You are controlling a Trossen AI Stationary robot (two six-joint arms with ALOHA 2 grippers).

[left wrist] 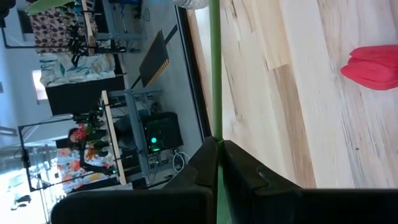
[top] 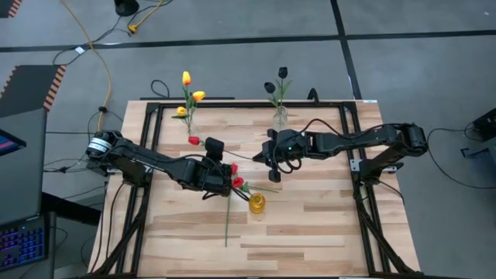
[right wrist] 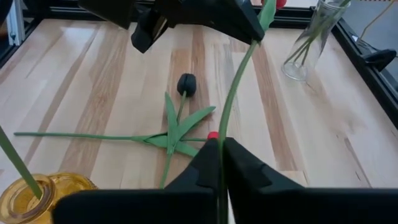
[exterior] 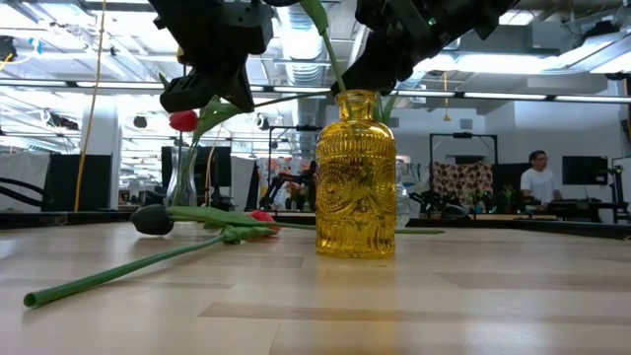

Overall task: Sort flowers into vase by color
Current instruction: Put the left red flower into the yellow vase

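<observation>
Both grippers are shut on one red flower held above the table's middle. Its red head hangs left of my left gripper, and its green stem runs on to my right gripper. The yellow vase stands near them with one green stem leaning out of its neck. A black flower and a red flower lie flat on the table under the arms. One long stem reaches toward the near edge. My left gripper pinches the thin green stem between its two fingers, at a point near the red head. The fingers lie across the stem, which is lifted clear of the table. My right gripper pinches the same stem farther from the head, also across it. It comes from the table's right and slants down. The stem arcs between the two grippers above the wood.
At the far edge stand a clear vase with yellow flowers on the left and a clear vase with black flowers in the middle. A black frame borders the table. Bare wood lies to the near right.
</observation>
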